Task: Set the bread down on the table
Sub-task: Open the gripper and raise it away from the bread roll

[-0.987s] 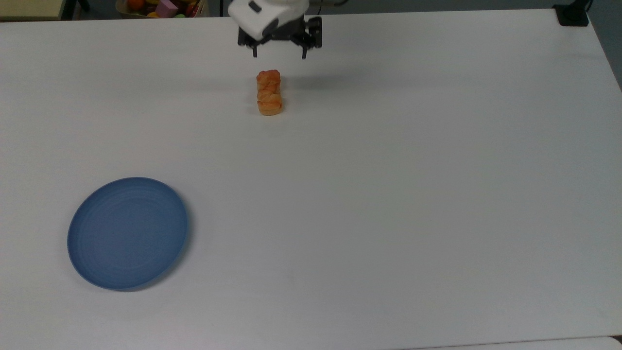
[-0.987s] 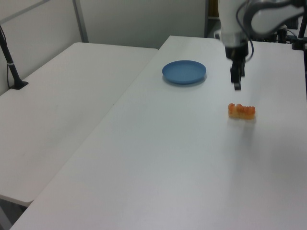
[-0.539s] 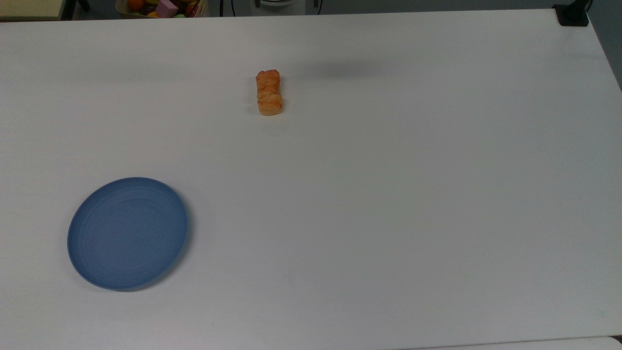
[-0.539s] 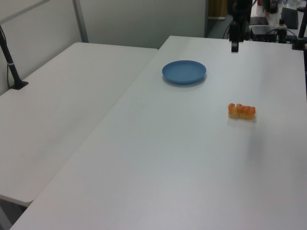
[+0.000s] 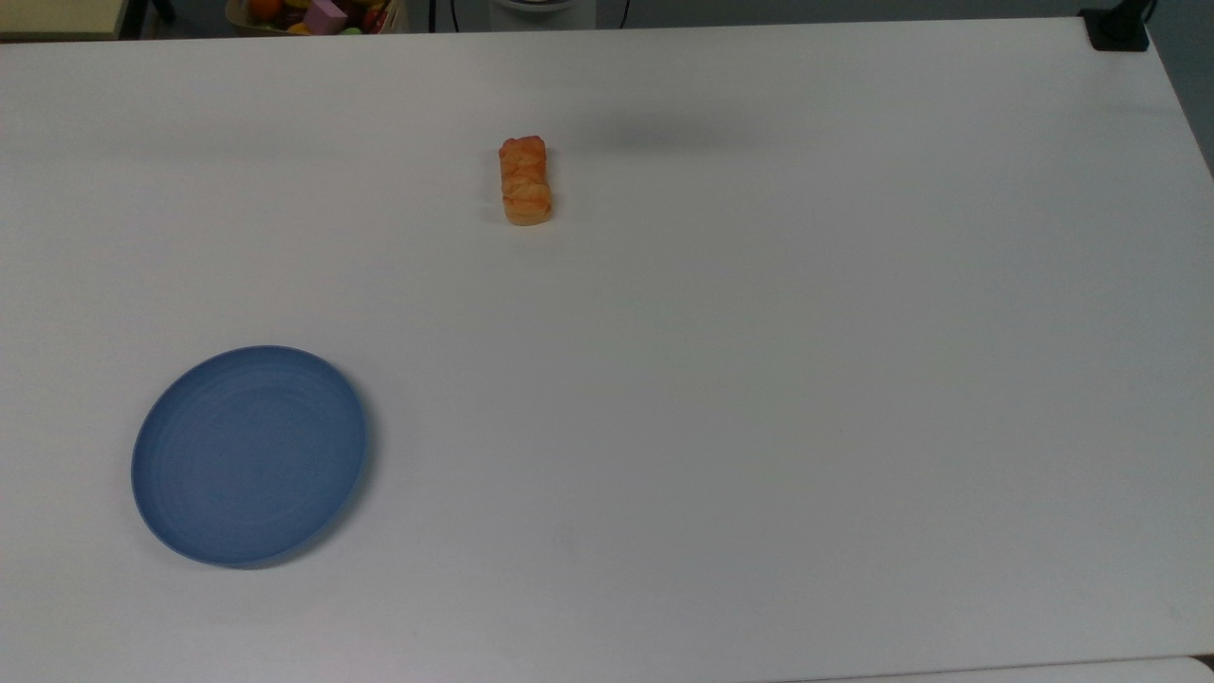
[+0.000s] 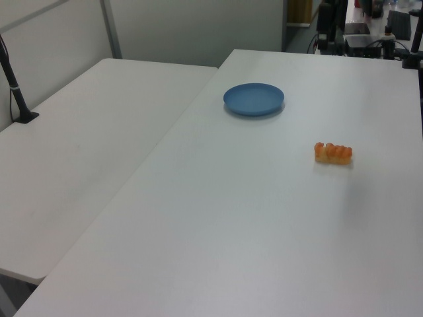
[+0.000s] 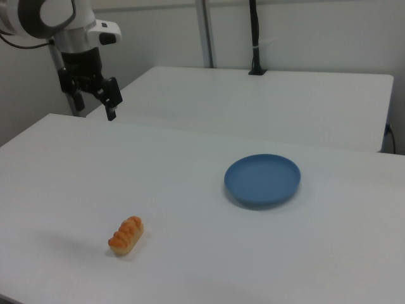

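Large plain white matte table (image 5: 759, 379): landmark for all entries.

Bread, qty 1: small oblong golden-orange flaky roll (image 5: 524, 180), (image 6: 333, 152), (image 7: 126, 235). Lies flat on table, nothing touching it.

Plate, qty 1: round blue, shallow (image 5: 249, 455), (image 6: 254, 98), (image 7: 262, 179). On table, well apart from bread; nothing on it.

Gripper, qty 1: black two-finger type on white arm (image 7: 93, 104). Raised above table's far-left edge in right view, well apart from bread; fingers spread, holding nothing.

Second white table, qty 1 (image 6: 86, 125), (image 7: 266, 101): butted alongside main table.

Black post w/ base, qty 1 (image 6: 16, 99), (image 7: 254, 38): stands on second table.

Box of coloured items, qty 1 (image 5: 318, 14): beyond table's top edge in top view; contents not countable.

Nothing between gripper & bread.
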